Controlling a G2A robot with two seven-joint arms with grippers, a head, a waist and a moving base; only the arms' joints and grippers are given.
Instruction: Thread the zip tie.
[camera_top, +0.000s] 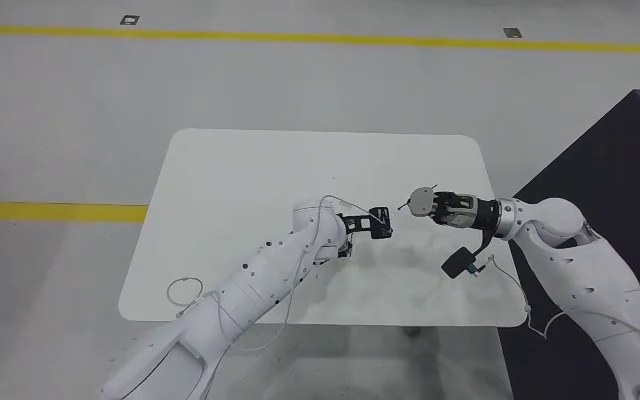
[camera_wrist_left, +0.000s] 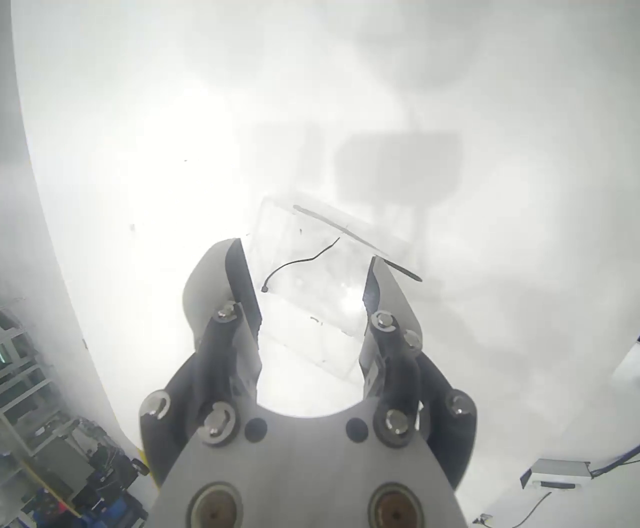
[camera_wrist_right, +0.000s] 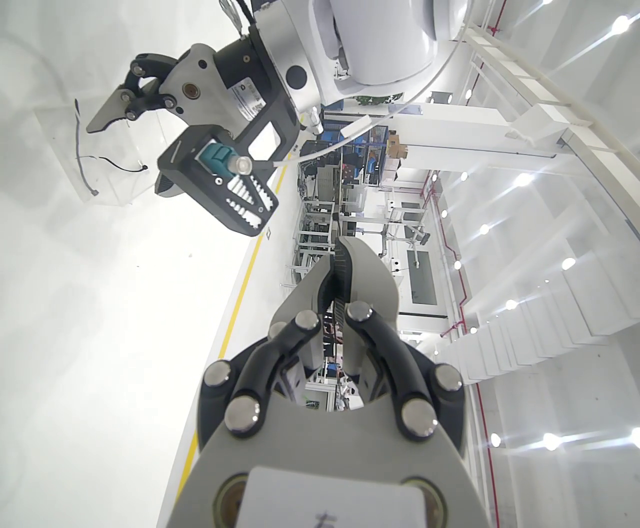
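Observation:
A clear block (camera_wrist_left: 320, 305) lies on the white table (camera_top: 250, 200), directly under my left gripper (camera_wrist_left: 312, 285). That gripper is open, with one finger on each side of the block and nothing gripped. On the block rest a thin, curved black zip tie (camera_wrist_left: 300, 262) and a longer straight one (camera_wrist_left: 350, 235). The right wrist view shows the block (camera_wrist_right: 107, 172), a zip tie (camera_wrist_right: 120, 165) and the left gripper (camera_wrist_right: 124, 160) hovering over them. My right gripper (camera_wrist_right: 340, 265) is shut and raised off the table, a thin black zip tie held between its fingers. In the top view the left gripper (camera_top: 380, 222) and right gripper (camera_top: 410, 204) face each other closely.
A thin cable loop (camera_top: 183, 292) lies near the table's front left corner. A dark surface (camera_top: 600, 160) borders the table on the right. The back half of the table is bare white.

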